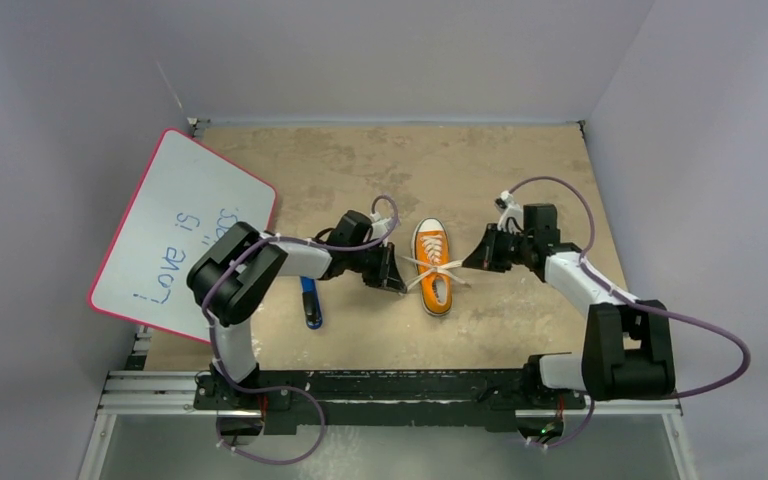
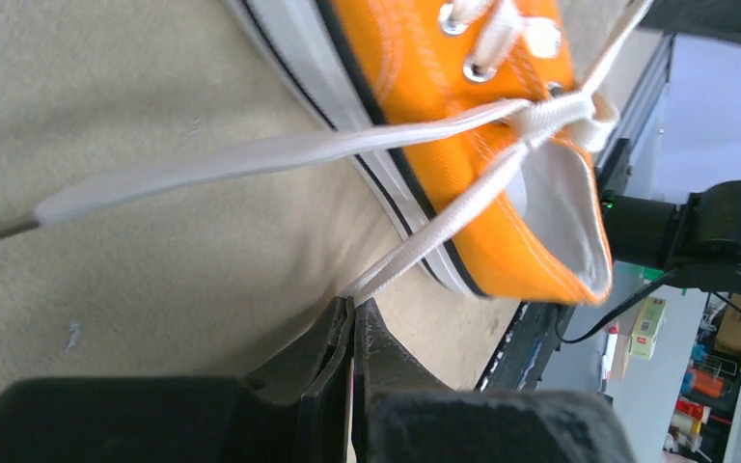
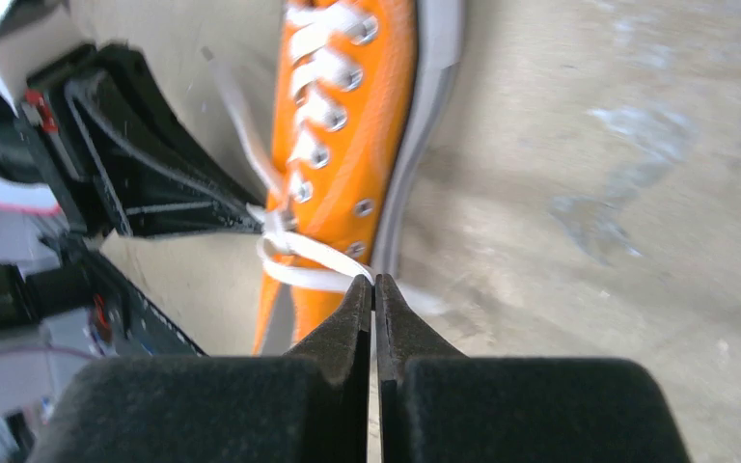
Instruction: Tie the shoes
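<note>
— Two pinches, one per side: the left hand is pressed together on a strand of the laces, and the right hand is pressed together on a strand at the opposite side

— Where is the sneaker?

— Mid-counter, sole down, between the two hands, with the laces crossing over the tongue

— So the step is cinching that crossing?

— That's my reading. Pull both strands outward together, low and level. A one-sided tug would likely drag or twist so light a shoe. Both grips sit right at the fingertips, so a jerk may let the flat lace slip out

— Anything in the way?

— Another strand lies loose across the counter on the left side, and it's best not to trap it. A blue tool with a black handle lies partly under the left forearm, and a wide draw could brush it. The whiteboard leans at the left edge, well apart from the sneaker
</note>
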Robot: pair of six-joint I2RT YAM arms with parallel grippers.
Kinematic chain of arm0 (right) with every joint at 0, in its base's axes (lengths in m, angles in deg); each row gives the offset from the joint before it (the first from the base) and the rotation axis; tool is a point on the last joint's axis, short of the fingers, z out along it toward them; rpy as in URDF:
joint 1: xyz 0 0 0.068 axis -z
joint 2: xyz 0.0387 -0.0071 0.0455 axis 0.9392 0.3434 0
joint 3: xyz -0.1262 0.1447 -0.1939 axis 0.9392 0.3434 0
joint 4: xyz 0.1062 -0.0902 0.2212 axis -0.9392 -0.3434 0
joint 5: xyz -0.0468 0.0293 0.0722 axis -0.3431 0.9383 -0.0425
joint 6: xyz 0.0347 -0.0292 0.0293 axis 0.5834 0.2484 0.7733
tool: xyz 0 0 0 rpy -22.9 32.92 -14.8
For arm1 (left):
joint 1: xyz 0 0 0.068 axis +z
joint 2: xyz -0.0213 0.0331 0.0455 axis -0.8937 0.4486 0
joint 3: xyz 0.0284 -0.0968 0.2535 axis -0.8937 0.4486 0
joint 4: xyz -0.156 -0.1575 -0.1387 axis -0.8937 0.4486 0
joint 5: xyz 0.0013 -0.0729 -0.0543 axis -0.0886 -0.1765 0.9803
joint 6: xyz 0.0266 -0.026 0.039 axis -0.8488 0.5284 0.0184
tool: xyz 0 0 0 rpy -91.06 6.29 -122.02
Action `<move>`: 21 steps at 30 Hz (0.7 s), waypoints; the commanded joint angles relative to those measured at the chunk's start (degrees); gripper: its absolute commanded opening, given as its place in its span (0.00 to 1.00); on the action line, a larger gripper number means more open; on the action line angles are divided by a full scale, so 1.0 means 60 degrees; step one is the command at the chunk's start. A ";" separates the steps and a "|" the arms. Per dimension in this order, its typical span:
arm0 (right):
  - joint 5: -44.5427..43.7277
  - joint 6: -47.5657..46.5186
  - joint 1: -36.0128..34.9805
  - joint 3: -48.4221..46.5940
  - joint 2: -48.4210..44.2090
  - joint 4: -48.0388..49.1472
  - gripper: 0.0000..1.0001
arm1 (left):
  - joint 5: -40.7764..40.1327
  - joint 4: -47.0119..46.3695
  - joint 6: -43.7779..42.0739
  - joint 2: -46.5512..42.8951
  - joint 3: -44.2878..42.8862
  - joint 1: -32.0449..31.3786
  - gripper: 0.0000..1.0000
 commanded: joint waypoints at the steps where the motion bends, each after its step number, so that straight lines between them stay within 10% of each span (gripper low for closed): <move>1: -0.1111 0.1693 0.1028 0.0344 -0.0387 0.1594 0.00 | -0.0604 0.2193 -0.0407 0.0395 -0.0224 0.0009 0.00; 21: -0.1065 0.2210 0.2709 0.1217 0.0489 0.3234 0.00 | -0.1645 0.2092 -0.0619 0.0003 0.0200 0.0039 0.00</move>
